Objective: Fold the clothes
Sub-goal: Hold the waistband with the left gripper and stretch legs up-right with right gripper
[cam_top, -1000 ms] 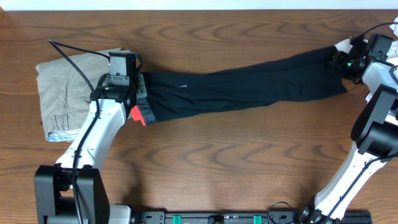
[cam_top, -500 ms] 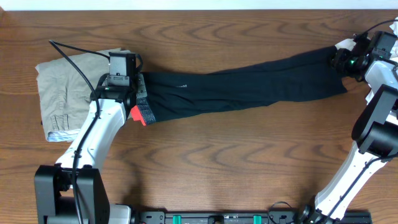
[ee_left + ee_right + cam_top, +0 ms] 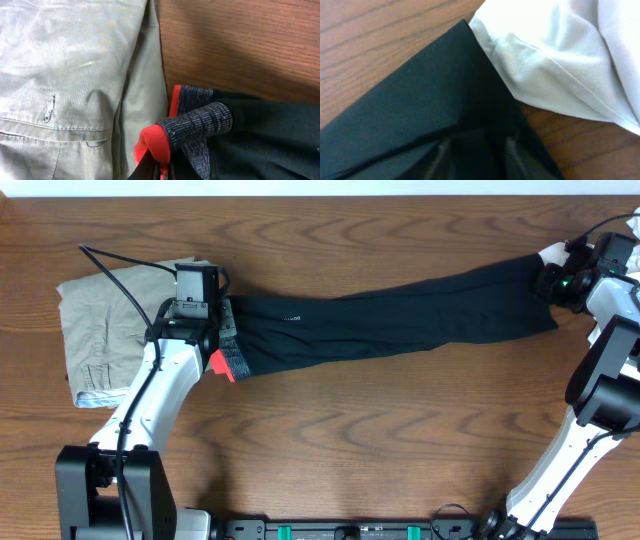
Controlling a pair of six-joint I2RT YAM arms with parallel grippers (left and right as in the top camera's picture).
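Brown wood-grain table (image 3: 340, 445), white strip (image 3: 300, 186) beyond it

Robotics lab workbench from above: wood-grain table (image 3: 330, 450), left robot arm (image 3: 150, 395) at 8 o'clock, right robot arm (image 3: 605, 385) at 4 o'clock, black equipment rail (image 3: 360, 530) at 6 o'clock.

Black leggings (image 3: 400, 320) with speckled grey, coral-edged waistband (image 3: 200, 122); khaki trousers (image 3: 100, 330); white garment (image 3: 555, 45); brown wood-grain table (image 3: 350, 440).

Counter (image 3: 330, 450) – wood, bold grain, smooth, low sheen.
Leggings (image 3: 400, 325) – black stretch cloth, matt, smooth.
Waistband (image 3: 200, 125) – grey flecked knit, fine ribbed texture, coral-red edge.
Trousers (image 3: 65, 75) – khaki woven cloth, matt, stitched seams.
White garment (image 3: 560, 45) – smooth cloth, soft folds.
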